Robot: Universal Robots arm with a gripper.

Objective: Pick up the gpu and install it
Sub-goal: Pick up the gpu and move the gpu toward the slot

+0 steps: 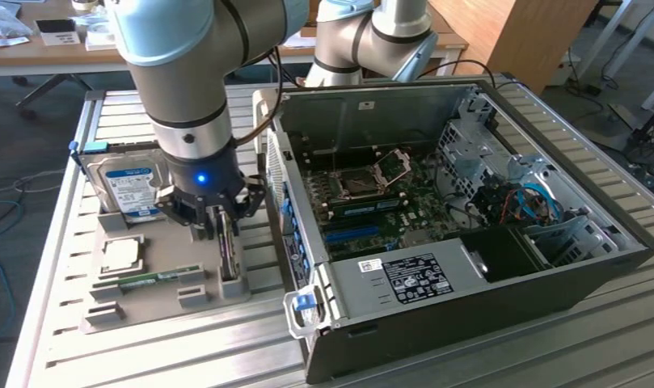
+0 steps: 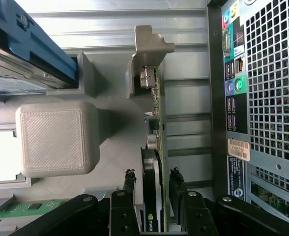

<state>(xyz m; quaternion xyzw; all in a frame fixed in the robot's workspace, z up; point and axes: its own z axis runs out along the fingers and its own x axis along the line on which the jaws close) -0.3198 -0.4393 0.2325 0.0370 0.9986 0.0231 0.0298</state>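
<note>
The tool (image 1: 221, 225) hangs fingers apart, straddling the gpu (image 2: 150, 191), which stands on edge in the gray tray (image 1: 143, 307) directly beneath. The card's long axis runs 12-to-6, with the computer case (image 1: 478, 299) at 3 o'clock.

The gripper (image 2: 152, 173) straddles the gpu (image 2: 152, 196) with slim gaps either side; the computer case (image 2: 262, 98) crowds one flank, a grey block (image 2: 56, 137) the other.

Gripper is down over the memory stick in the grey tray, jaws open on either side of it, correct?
No. The gripper straddles the gpu, not the memory stick; the wrist view shows it. Grey tray, jaws open on either side: right.
</note>
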